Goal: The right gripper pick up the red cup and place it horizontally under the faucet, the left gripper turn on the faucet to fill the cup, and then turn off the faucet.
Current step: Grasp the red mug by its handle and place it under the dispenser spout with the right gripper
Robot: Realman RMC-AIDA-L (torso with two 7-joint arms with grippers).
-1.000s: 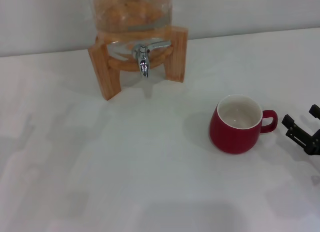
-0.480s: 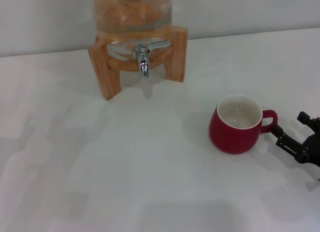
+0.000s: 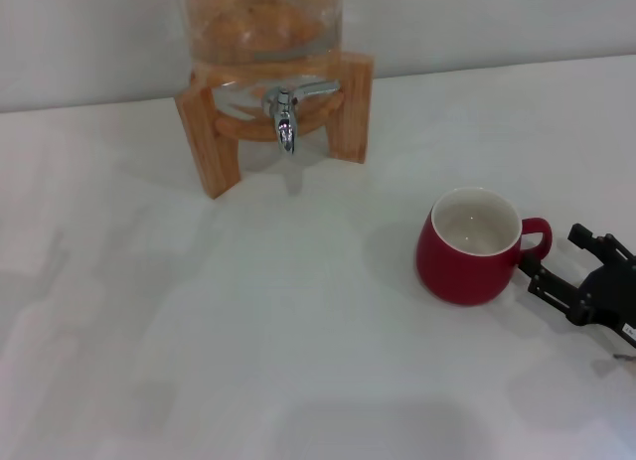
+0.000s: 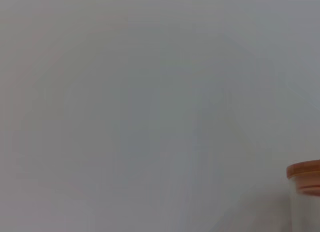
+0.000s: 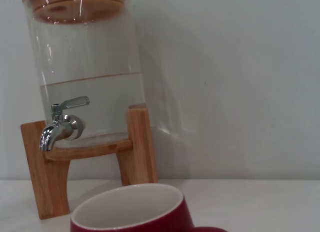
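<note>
The squat dark-red ceramic cup [image 3: 470,247] w/ white inside is seen upright on the white table [image 3: 248,331], handle turned to the robot's right, well apart from the shiny chrome faucet [image 3: 285,114] on the glass dispenser jar [image 5: 87,71] in its wooden stand [image 3: 214,132]. The black two-fingered right gripper [image 3: 558,258] is held low just beside the handle, fingers spread wide, nothing gripped. Left gripper isn't seen.

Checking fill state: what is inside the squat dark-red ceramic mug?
The squat dark-red ceramic mug shows only a bare white inside, seemingly empty. The right wrist view hides its bottom behind the rim.
</note>
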